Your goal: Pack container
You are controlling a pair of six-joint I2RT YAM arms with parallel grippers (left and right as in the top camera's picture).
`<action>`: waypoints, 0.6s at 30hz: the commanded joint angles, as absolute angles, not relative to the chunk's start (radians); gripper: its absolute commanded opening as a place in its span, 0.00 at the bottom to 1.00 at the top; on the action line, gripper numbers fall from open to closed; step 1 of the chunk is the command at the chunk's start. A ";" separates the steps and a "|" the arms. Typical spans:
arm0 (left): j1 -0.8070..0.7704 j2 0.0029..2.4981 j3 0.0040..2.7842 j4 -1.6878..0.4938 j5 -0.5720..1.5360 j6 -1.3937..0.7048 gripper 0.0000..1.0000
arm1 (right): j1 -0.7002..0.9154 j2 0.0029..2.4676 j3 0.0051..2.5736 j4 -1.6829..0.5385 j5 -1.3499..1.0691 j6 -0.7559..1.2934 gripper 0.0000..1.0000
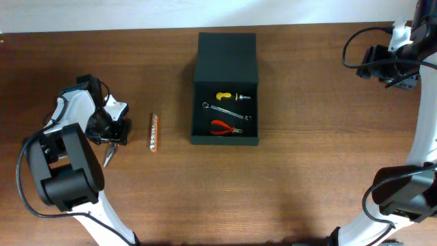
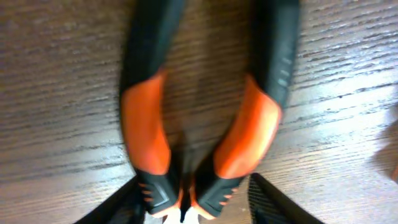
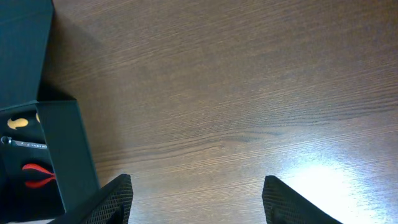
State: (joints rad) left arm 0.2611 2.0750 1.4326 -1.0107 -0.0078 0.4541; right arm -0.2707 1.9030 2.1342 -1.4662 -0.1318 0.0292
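Note:
The container [image 1: 225,140] is a dark green-black box standing open in the middle of the table, its flap lid [image 1: 227,48] laid back. Inside lie a yellow-handled screwdriver [image 1: 229,96], a wrench [image 1: 229,111] and red pliers [image 1: 225,128]. My left gripper [image 1: 115,139] is low over orange-and-black pliers [image 1: 108,157] on the table at the left. In the left wrist view its open fingers [image 2: 193,208] straddle the pliers [image 2: 146,124] near the joint, and the picture is blurred. My right gripper [image 1: 395,74] is open and empty [image 3: 196,199] at the far right.
A strip of small bits [image 1: 154,132] lies on the table between the left gripper and the container. The container's right wall [image 3: 62,149] shows at the left of the right wrist view, with bare wood beside it.

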 commanded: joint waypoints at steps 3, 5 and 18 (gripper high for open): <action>0.260 2.080 1.440 -1.007 0.001 0.492 0.34 | -0.269 1.906 2.135 -1.467 -0.120 0.035 0.66; 0.260 2.080 1.440 -1.006 0.001 0.503 0.31 | -0.269 1.906 2.135 -1.467 -0.120 0.035 0.66; 0.260 2.080 1.440 -0.995 0.004 0.493 0.02 | -0.269 1.906 2.135 -1.467 -0.120 0.035 0.66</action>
State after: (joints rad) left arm 0.2611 2.0743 1.4345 -1.0126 -0.0071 0.4828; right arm -0.2707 1.9030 2.1342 -1.4662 -0.1295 0.0292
